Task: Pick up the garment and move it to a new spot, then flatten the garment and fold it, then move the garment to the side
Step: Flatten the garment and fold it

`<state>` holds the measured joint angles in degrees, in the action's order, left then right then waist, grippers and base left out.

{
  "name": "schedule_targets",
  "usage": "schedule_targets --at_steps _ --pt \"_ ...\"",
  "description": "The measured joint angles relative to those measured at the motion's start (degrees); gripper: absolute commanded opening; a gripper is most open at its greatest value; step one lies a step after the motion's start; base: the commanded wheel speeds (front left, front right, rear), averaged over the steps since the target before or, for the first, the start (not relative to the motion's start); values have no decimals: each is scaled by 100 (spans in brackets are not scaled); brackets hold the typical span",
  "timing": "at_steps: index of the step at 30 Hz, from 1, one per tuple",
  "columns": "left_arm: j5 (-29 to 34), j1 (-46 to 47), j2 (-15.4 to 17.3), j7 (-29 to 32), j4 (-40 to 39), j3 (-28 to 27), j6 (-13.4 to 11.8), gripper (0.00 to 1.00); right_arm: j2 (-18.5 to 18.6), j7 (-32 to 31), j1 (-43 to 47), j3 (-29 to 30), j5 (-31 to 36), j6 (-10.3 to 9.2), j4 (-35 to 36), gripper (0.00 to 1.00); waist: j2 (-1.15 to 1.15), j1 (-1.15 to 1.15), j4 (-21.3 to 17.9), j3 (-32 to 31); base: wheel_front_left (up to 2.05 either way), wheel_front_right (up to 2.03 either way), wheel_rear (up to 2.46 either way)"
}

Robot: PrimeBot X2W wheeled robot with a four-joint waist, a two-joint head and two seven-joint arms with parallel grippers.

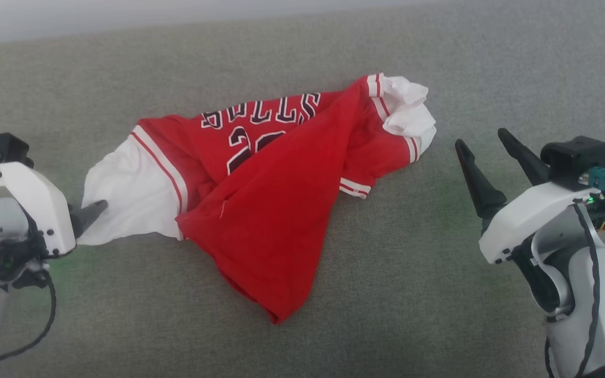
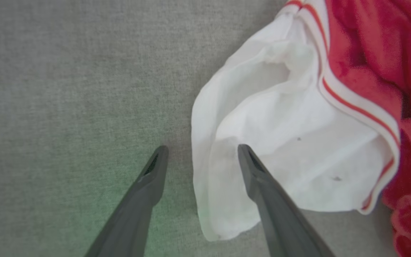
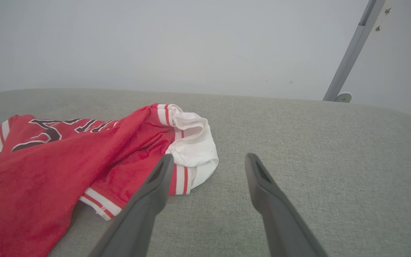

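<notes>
The garment point(image 1: 260, 194) lies crumpled in the middle of the grey cloth surface point(image 1: 413, 294): red body, black-and-white lettering facing up, a white sleeve at each end. My left gripper point(image 1: 97, 207) is low at the left sleeve point(image 2: 291, 142), open. In the left wrist view one of its fingers is over the white cloth and the other over bare surface, with the sleeve's edge between them. My left gripper point(image 2: 202, 150) holds nothing. My right gripper point(image 1: 483, 139) stands open to the right of the other white sleeve point(image 3: 194, 150), clear of it. In its own wrist view my right gripper point(image 3: 209, 159) is empty.
The grey surface stretches wide in front of and to the right of the garment. Its far edge meets a pale wall point(image 3: 191, 43). A slanted metal bar point(image 3: 351, 53) is fixed to the wall at the far right.
</notes>
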<state>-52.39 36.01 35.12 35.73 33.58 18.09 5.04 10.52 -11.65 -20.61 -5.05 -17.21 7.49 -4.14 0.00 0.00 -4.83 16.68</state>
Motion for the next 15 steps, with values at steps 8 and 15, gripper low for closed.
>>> schedule_targets --at_steps 8,15 --pt "9 513 -99 439 675 153 -73 3 -16 -181 -130 -93 -2 0 -69 100 1 0 -76 249 0 0 0" --pt "-3 771 -219 497 907 328 131 0 73 -459 -528 -176 -116 0 -243 100 1 0 8 361 0 0 0"
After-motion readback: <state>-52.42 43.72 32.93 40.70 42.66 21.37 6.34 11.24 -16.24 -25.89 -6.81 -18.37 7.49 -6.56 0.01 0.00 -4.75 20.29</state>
